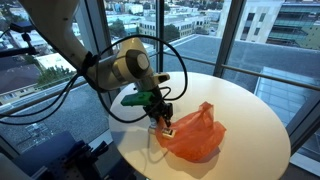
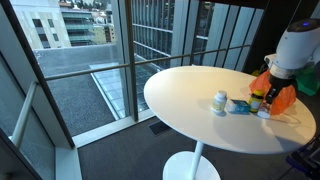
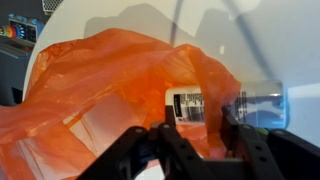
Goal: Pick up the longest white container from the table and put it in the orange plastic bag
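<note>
The orange plastic bag [image 1: 195, 133] lies crumpled on the round white table [image 1: 250, 110], near its edge. It also shows in an exterior view [image 2: 284, 97] and fills the wrist view [image 3: 90, 110]. My gripper [image 1: 163, 116] hangs over the bag's near end. In the wrist view my gripper's fingers [image 3: 195, 135] sit on either side of a fold of the orange bag, above a white container with a barcode label [image 3: 188, 104]. The fingers are still closing on the fold. The middle of the container is hidden by the bag.
On the table beside the bag stand a small bottle with a white cap [image 2: 219, 102], a blue packet [image 2: 238, 106] and a dark bottle [image 2: 257, 101]. The container's other end [image 3: 262, 100] lies just past the bag. Window glass surrounds the table.
</note>
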{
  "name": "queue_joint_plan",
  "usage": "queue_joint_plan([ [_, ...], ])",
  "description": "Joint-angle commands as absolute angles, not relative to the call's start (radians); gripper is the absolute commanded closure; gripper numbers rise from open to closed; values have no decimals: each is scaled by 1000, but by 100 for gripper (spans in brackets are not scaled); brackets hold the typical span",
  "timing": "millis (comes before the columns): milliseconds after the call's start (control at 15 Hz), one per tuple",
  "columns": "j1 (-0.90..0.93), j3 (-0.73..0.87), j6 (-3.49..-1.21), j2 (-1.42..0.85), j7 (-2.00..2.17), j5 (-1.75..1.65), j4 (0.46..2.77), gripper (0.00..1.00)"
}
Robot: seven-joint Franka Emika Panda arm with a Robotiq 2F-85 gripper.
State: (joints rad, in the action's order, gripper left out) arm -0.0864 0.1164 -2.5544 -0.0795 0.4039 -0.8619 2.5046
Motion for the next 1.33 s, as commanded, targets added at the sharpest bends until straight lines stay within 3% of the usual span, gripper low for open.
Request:
queue_joint_plan([
  [0,-84,123,-2538,-79,429,-877,2492,84],
  [133,-86,124,-2541,-77,422,-869,2493,97],
  [267,-89,126,-2545,-73,409,-853,2494,100],
  [1267,-138,149,-2531,39,336,-705,2470,98],
])
